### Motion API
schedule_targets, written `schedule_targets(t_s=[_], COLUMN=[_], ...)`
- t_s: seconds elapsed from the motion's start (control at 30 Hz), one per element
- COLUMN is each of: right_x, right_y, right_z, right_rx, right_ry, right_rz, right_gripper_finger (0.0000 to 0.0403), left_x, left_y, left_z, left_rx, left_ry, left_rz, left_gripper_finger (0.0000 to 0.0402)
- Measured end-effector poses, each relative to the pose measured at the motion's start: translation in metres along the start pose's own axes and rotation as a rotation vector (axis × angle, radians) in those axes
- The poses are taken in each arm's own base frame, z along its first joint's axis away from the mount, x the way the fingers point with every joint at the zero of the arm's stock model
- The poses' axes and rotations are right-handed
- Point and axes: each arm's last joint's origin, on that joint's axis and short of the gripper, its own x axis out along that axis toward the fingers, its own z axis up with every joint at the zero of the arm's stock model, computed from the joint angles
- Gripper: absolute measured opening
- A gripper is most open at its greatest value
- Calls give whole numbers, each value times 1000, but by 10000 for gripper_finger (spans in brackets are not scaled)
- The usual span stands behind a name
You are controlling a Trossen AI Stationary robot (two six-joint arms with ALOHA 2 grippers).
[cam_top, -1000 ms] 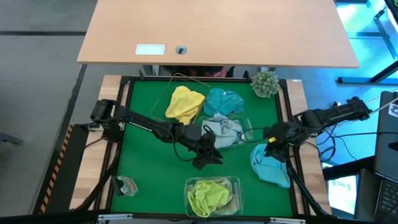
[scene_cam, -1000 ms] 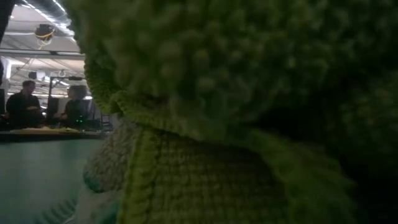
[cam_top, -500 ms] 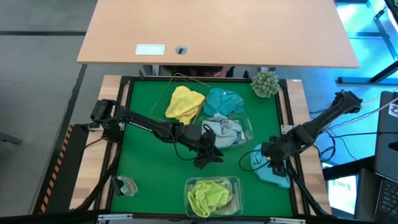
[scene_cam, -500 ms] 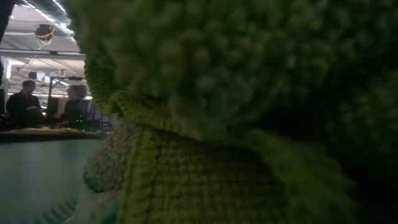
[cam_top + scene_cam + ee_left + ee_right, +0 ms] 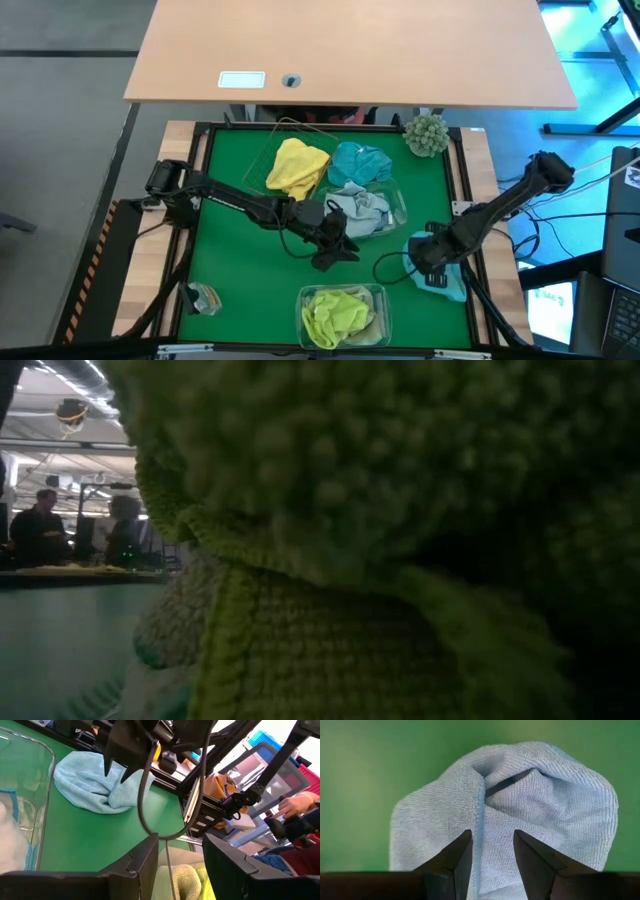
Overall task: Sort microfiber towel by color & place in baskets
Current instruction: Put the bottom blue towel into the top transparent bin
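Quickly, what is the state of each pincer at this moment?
Left pincer: open, holding nothing, held well above the green mat.
Right pincer: open, just above the light blue towel, not gripping it yet.

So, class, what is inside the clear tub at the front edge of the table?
The clear tub holds a crumpled lime green towel. Whether anything lies under that towel cannot be seen, since it covers the tub's floor.
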Motion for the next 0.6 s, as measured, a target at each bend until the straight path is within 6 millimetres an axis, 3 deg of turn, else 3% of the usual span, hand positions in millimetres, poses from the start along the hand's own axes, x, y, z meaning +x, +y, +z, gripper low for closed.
schedule_targets(t_s=[0.6], right_x=[64], right_y=[13], right_z=[21], right_rx=[-157], right_ry=[189], right_rz=[-126], right_gripper_finger=[145], left_x=[0], left_y=[0], left_z=[0], left_rx=[0], left_ry=[0], left_rz=[0], left_gripper_finger=[147])
